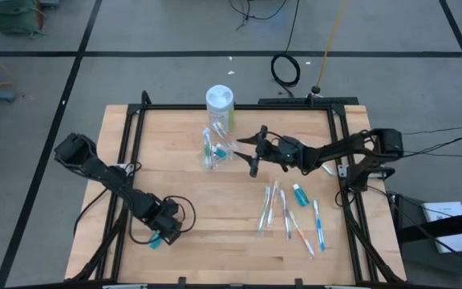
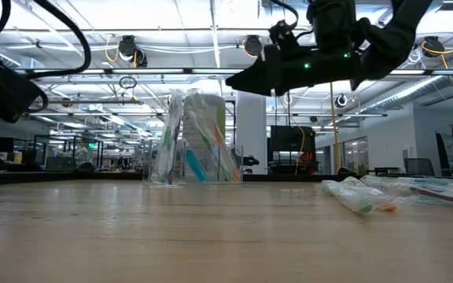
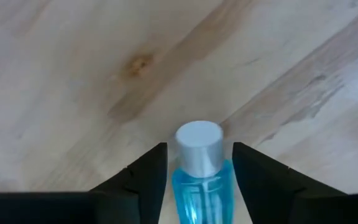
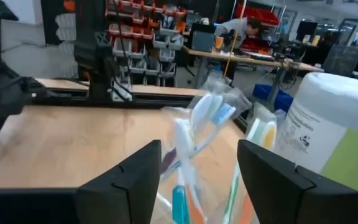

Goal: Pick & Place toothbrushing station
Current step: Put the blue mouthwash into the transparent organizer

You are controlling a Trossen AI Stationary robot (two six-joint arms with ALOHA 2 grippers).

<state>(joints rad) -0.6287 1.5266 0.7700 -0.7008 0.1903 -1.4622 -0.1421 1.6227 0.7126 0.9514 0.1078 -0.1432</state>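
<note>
Toothbrushing station (image 1: 216, 149) just beside white canister (image 1: 220, 103), right claw (image 1: 249, 150) near.

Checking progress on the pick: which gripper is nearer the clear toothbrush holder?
Right. The right gripper hangs open just beside the clear toothbrush holder; the left gripper sits far off at the table's near-left, shut on a blue bottle.

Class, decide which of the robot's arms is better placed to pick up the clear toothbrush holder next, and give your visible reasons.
Right. The right gripper hangs beside the clear holder, jaws open toward it. The left gripper sits near the table's front edge, jaws shut on a small blue bottle.
</note>
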